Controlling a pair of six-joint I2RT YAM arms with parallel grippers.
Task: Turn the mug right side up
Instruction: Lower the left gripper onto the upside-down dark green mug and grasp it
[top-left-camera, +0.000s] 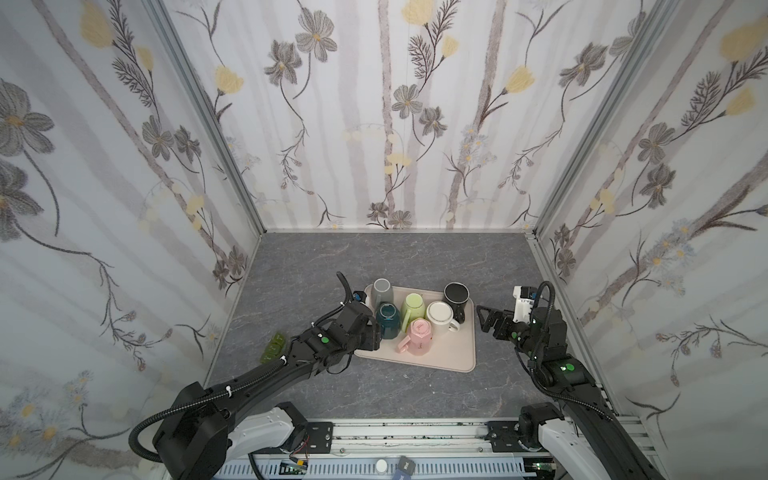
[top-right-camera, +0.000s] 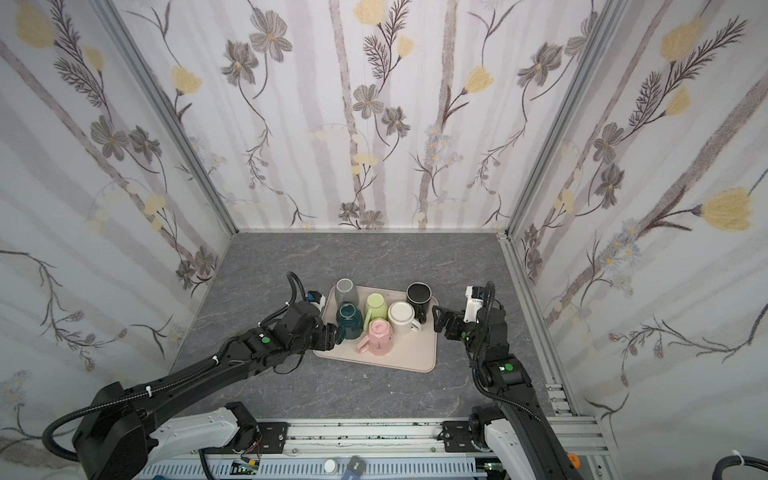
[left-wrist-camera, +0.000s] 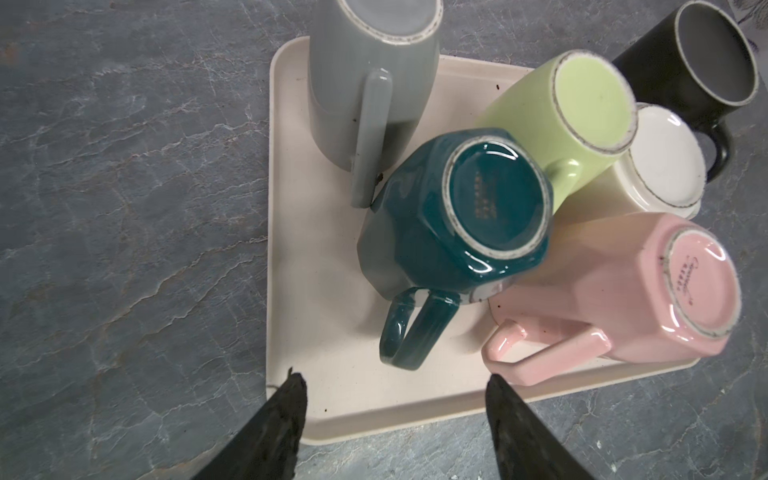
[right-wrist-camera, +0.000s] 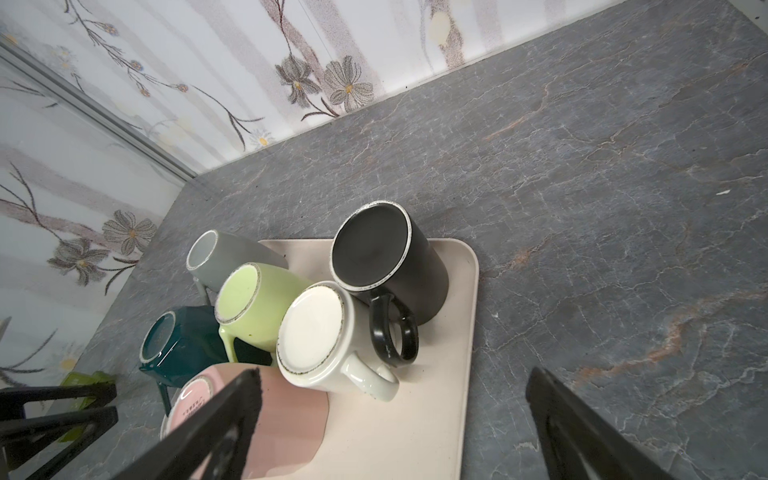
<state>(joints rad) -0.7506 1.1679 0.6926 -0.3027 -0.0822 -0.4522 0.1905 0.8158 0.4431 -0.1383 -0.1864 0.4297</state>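
Grey marbled bench (top-left-camera: 374, 257) lies under me, flowered walls (top-left-camera: 395, 124) on three sides. My left pincer (left-wrist-camera: 395, 378) hangs with its jaws parted and nothing between them, over the near left corner of the beige tray (left-wrist-camera: 316, 291), just short of the handle (left-wrist-camera: 415, 328) of the teal mug (left-wrist-camera: 457, 216). That mug stands bottom up by the tray's left edge. Crowded close, also bottom up, are the pink mug (left-wrist-camera: 623, 299) on the near side, the green mug (left-wrist-camera: 561, 116), the cream mug (left-wrist-camera: 665, 166), the grey mug (left-wrist-camera: 361, 83) at the far left corner and the black mug (right-wrist-camera: 395, 266) at the far right corner. My right pincer (right-wrist-camera: 392, 374) gapes wide and empty beside the tray's right edge.
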